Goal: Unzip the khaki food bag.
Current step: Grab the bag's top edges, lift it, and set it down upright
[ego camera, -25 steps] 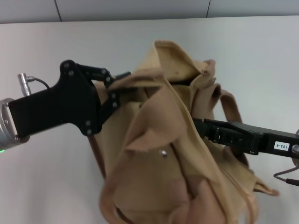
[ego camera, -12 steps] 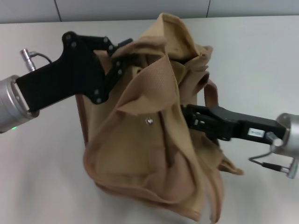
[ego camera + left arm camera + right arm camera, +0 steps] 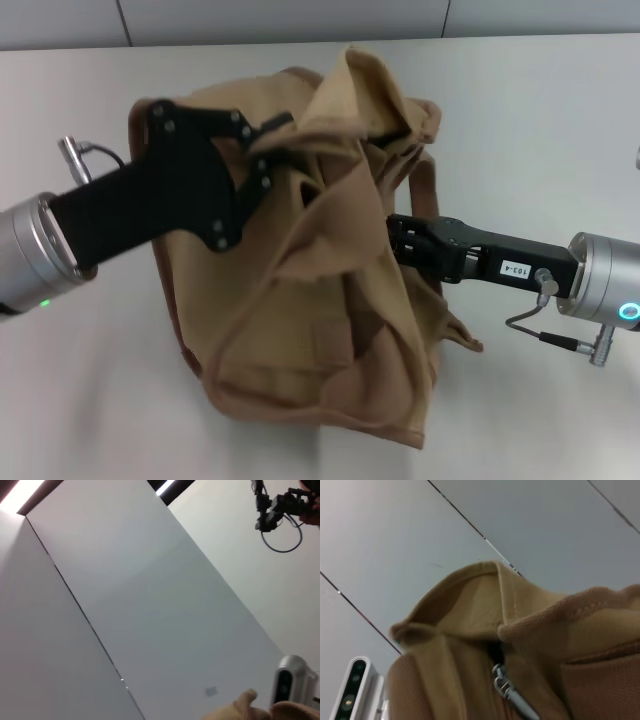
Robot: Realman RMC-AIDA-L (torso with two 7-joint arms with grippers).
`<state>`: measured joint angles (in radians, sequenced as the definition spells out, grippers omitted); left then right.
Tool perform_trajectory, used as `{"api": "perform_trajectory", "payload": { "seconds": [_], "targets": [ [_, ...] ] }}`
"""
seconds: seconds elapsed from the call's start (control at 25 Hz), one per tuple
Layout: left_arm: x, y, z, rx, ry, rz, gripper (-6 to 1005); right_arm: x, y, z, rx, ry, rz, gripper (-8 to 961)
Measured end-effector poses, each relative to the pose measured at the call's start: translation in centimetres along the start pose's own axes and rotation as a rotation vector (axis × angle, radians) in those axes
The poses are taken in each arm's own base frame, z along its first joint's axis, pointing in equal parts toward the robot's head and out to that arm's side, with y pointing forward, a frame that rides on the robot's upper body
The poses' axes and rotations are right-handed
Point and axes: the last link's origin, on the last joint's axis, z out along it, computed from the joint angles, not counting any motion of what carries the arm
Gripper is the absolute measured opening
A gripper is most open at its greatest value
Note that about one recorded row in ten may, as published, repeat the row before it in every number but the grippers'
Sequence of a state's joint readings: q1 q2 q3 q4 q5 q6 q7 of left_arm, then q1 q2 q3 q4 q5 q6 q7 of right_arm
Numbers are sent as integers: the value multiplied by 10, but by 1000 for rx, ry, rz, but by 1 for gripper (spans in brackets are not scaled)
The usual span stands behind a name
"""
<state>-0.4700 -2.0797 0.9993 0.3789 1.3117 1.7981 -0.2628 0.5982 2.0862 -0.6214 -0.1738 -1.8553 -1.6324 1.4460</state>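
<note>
Head view: the bag [image 3: 300,330] sits crumpled on the white tabletop [image 3: 560,120], between the two arms. The left pincer [image 3: 272,150] is pinched onto a fold of cloth at the bag's upper left. The right pincer [image 3: 395,240] presses into the bag's right side just below the open-looking top; its fingertips are buried in the canvas, so I cannot tell whether they grip anything. To unzip well, the left should hold the cloth taut and steady as an anchor while the right pulls along the zipper line, not across it, or the slack canvas will bunch and jam the slider.

Left wrist view: mostly wall panels; only a scrap of tan cloth [image 3: 240,709] shows at the frame's edge, with a silver cylinder beside it. No help for aiming.

Right wrist view: the most useful one. The silver pull [image 3: 512,695] hangs in the dark seam under a folded flap of canvas. No fingers appear here. In my judgement the pull should be centred and gripped firmly before any tug, keeping the flap out of the track.
</note>
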Motion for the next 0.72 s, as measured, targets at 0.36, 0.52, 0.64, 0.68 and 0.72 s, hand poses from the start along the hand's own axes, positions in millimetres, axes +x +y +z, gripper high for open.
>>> {"api": "perform_trajectory", "payload": {
  "seconds": [0.36,0.52,0.64,0.68,0.72],
  "targets": [
    [-6,17,-1,-24,-24,-59,106,-2,1,1,-16,12,-17,392],
    [-10,18,-2,-17,-51,-65,107,-6,8,-6,-59,10,-45,392],
    [-11,19,-2,-17,-55,-67,108,-10,11,-16,-72,4,-77,391],
    [-11,19,-2,-14,-55,-66,109,-11,12,-28,-59,-3,-104,391],
    [-11,18,-3,-12,-56,-66,109,-11,12,-28,-59,-3,-104,391]
  ]
}}
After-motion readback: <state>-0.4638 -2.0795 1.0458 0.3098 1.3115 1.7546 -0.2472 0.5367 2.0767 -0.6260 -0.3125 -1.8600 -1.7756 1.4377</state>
